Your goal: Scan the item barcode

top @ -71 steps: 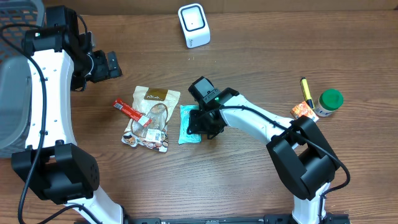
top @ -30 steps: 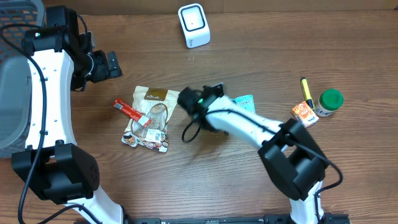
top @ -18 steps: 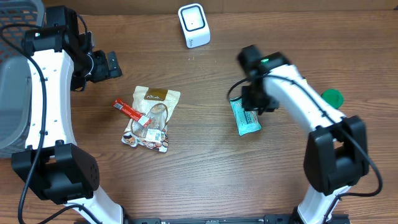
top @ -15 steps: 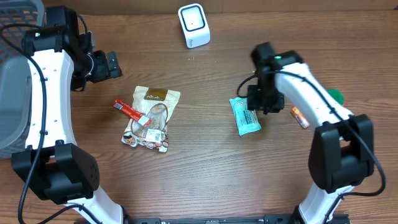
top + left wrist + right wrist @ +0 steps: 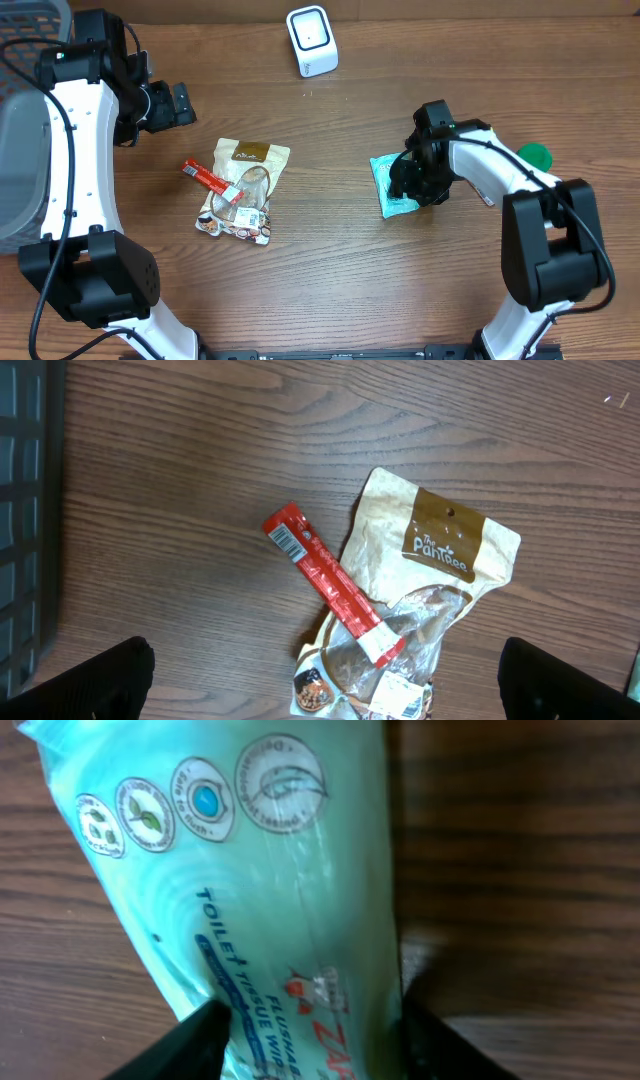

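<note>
Getting hold of the wipes pack [image 5: 382,182] looks like the step right now. The pack lies flat on the table [image 5: 300,285], nearer the robot than the scanner [image 5: 312,40] and off to its right, well apart from it. The right gripper [image 5: 412,183] sits right over the pack. In the right wrist view its two fingers [image 5: 175,1045] stand partway apart, one at each long side of the pack. It is too hard to tell if they squeeze it or only touch it. No barcode shows on the side facing up, only words and little round pictures. The left gripper [image 5: 183,102] hangs far to the left of the scanner, jaws wide, with nothing in them. Next, the right arm likely needs a firm pinch, a lift, a trip over to the scanner, and a turn so the barcode faces it.
</note>
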